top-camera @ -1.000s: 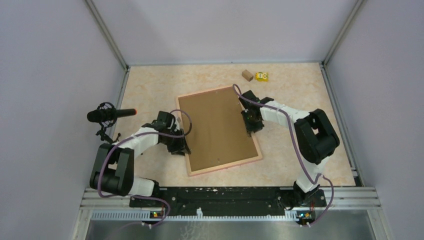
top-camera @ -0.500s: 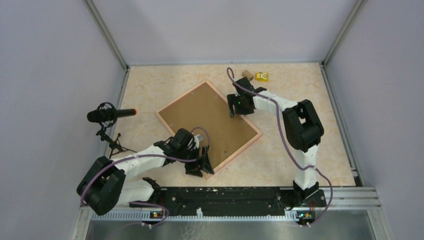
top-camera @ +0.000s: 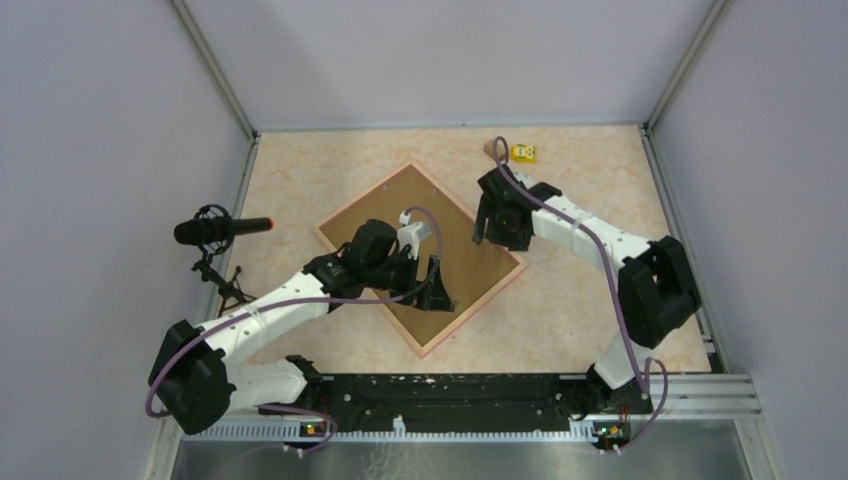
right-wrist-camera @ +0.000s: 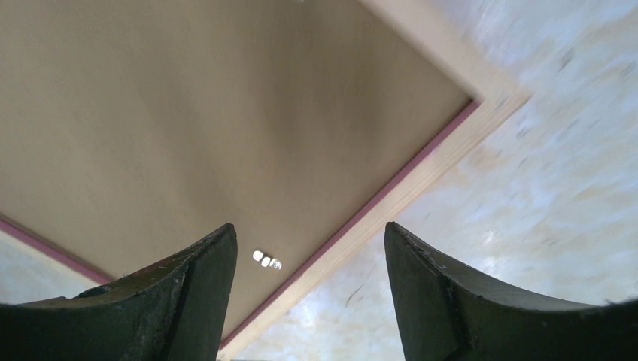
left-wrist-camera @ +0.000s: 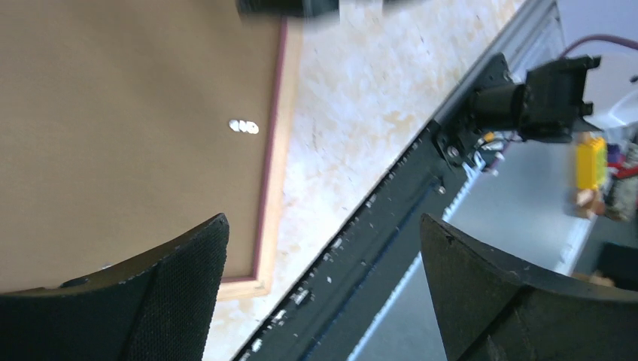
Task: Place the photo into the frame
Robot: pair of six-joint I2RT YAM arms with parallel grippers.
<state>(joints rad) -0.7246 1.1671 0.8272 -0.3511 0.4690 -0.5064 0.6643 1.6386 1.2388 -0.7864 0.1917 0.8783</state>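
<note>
The frame (top-camera: 473, 311), thin pinkish light wood, lies flat on the table, turned like a diamond. A plain brown backing board (top-camera: 400, 205) fills it. The photo is hidden. My left gripper (top-camera: 440, 290) hangs open over the board's lower part. In the left wrist view its gripper (left-wrist-camera: 323, 256) holds nothing, with the frame rail (left-wrist-camera: 274, 162) and board (left-wrist-camera: 113, 113) below it. My right gripper (top-camera: 483, 228) is open above the frame's right-hand edge. In the right wrist view its gripper (right-wrist-camera: 310, 256) holds nothing and straddles the frame rail (right-wrist-camera: 421, 177) beside the board (right-wrist-camera: 226, 113).
A small wooden block (top-camera: 491, 148) and a yellow toy (top-camera: 522, 153) sit at the table's far edge. A microphone (top-camera: 215, 230) on a stand is at the left. The black base rail (left-wrist-camera: 391, 218) runs along the near edge. Walls enclose three sides.
The frame with its board has turned from nearly square-on to a diamond. Both grippers opened and let go of its edges. The left gripper moved right over the board; the right one lifted.
</note>
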